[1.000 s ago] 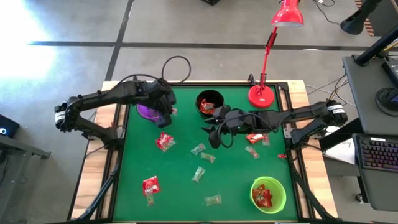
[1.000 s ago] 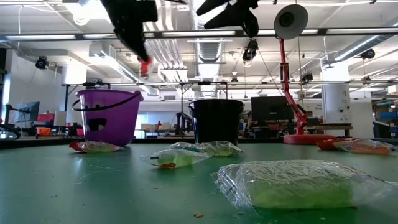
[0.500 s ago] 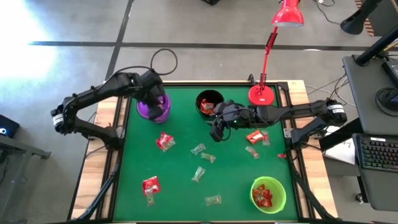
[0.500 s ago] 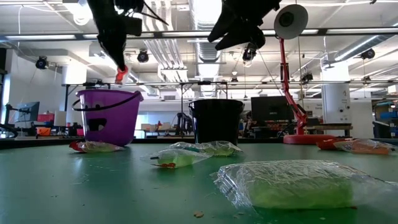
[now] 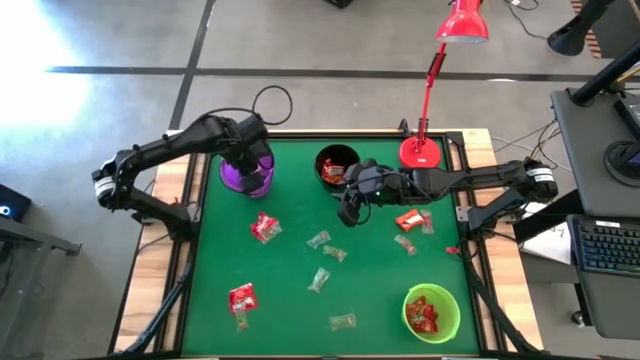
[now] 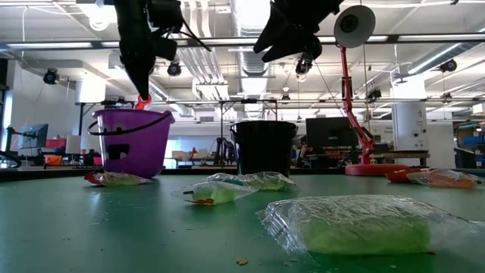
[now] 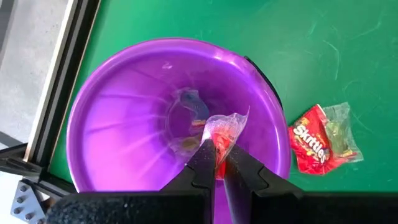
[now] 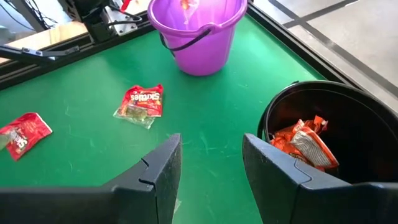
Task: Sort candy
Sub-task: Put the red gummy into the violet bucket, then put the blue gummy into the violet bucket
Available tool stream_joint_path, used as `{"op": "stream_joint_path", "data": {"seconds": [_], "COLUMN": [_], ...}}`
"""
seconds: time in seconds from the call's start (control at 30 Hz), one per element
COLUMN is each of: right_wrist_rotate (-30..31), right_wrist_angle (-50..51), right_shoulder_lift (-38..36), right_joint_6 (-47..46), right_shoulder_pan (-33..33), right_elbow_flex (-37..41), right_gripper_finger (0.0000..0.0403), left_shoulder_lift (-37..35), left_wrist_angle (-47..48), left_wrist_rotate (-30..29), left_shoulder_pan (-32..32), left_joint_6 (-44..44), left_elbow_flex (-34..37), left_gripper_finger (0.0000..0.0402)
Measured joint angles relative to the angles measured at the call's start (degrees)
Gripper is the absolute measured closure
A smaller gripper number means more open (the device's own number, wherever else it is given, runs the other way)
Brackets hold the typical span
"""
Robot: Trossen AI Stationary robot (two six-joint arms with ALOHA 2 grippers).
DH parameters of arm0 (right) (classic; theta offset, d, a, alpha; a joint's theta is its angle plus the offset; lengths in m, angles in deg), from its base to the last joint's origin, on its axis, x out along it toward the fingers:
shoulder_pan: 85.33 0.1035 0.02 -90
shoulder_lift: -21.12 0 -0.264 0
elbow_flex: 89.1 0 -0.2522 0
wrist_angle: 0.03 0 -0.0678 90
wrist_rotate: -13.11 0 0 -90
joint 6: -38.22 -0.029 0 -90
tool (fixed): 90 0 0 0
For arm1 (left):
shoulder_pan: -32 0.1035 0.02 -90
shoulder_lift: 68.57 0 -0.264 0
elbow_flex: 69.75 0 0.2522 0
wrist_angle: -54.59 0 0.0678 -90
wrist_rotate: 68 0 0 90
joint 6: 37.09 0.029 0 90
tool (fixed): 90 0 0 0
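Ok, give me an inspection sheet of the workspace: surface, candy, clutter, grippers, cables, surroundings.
Surface: green mat on a wood-edged table.
Job's things: loose candy scattered on the mat; more in the black cup and green cup; the purple cup holds a few.
Clutter: red desk lamp at the far edge.
Grippers: left gripper over the purple cup, jaws shut on a pale-and-red candy; right gripper beside the black cup, jaws open, nothing held.
Cables: a black cable loop behind the left arm.
Surroundings: desk with keyboard on the right.
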Motion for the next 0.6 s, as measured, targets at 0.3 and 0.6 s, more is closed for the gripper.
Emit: {"op": "stream_joint_path", "data": {"seconds": [0.3,0.6], "right_wrist_rotate": [0.0,0.0], "right_wrist_angle": [0.2,0.3], "right_shoulder_lift": [0.0,0.0], "right_joint_6": [0.0,0.4], "right_shoulder_pan": [0.0,0.0], "right_elbow_flex": [0.0,0.0], "right_gripper_finger": [0.0241,0.0241], "left_shoulder_lift": [0.2,-0.7], "left_wrist_angle": [0.7,1.2], "left_wrist_rotate": [0.3,1.4], "left_shoulder_pan": [0.0,-1.0], "left_joint_6": [-0.9,-2.0], "left_elbow_flex": [0.0,0.0], "left_gripper_finger": [0.0371,0.0315]}}
